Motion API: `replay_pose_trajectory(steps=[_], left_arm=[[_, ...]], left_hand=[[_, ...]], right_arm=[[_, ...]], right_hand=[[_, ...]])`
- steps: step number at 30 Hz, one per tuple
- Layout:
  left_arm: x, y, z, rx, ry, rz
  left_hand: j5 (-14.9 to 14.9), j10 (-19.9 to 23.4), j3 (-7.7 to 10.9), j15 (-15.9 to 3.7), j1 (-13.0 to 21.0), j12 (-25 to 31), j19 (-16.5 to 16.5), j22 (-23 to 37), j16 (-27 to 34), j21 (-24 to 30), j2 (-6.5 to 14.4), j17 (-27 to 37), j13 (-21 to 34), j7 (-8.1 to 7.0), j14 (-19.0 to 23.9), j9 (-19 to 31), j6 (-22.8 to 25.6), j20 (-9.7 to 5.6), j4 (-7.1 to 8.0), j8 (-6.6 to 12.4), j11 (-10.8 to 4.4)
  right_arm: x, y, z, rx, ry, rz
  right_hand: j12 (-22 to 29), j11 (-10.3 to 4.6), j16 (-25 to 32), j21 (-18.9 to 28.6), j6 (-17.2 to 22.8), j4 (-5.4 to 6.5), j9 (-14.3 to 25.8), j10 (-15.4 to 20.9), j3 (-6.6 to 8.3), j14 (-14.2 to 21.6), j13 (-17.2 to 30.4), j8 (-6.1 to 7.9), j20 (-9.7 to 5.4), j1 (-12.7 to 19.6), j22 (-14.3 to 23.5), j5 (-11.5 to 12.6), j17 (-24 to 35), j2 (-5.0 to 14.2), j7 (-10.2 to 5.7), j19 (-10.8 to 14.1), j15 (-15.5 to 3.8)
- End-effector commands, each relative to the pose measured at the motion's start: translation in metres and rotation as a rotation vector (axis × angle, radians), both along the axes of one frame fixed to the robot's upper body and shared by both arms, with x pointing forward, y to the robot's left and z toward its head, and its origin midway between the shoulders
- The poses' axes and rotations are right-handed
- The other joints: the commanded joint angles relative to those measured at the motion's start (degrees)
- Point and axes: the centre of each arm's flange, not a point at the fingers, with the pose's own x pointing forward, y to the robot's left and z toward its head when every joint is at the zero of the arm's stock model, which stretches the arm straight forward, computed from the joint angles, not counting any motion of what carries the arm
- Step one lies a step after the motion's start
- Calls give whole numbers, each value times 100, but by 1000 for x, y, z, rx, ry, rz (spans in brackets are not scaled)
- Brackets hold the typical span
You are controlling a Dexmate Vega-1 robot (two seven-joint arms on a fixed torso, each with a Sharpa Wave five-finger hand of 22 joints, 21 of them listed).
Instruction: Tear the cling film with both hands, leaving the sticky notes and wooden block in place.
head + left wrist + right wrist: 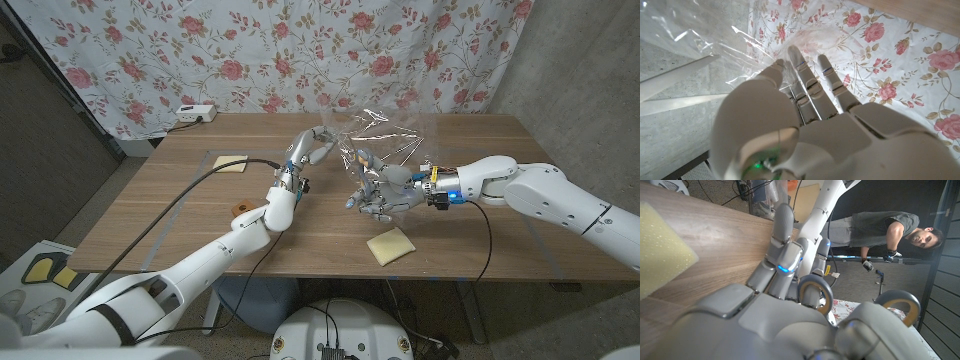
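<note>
Film is the worry: the cling film (375, 135) hangs crumpled above the table (480, 240), held by the left hand only, and could bunch into a rope instead of tearing if it is pulled without a clean edge. The left hand (312, 147) pinches 1 end; the right hand (378, 190) has its fingers curled on a pair of scissors (its hold looks looser and may slip). A low sweep could nudge the yellow sticky notes (391, 245) just below it.
</note>
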Motion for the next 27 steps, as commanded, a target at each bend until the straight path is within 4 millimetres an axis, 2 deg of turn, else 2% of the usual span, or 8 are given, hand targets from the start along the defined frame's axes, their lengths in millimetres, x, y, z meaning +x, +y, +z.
replay_pose_trajectory(steps=[1, 27], left_arm=[[-7, -4, -7, -24, 13, -53], [-16, -10, -16, -39, 129, -184]], left_hand=[[45, 52, 29, 2, -52, -28, -26, 14, -50, 34, 21, 11, 16, -67, 20, 38, 8, -19, 7, 26, -34], [86, -12, 39, -4, -91, -74, -133, 14, -187, 140, 19, 14, 68, -105, -17, 145, -57, -24, 25, 57, -30]], right_arm=[[3, 1, 1, -21, 8, -2], [7, 8, 14, -56, -63, -1]], right_hand=[[29, -730, -19, -21, -420, -27, -8, 944, -2, -235, -23, 25, -252, 28, 14, -9, 3, 38, 736, 86, -339], [99, -719, -22, -37, -426, -29, -13, 911, 0, -238, -63, 40, -251, 128, 18, -60, 2, 89, 730, 81, -342]])
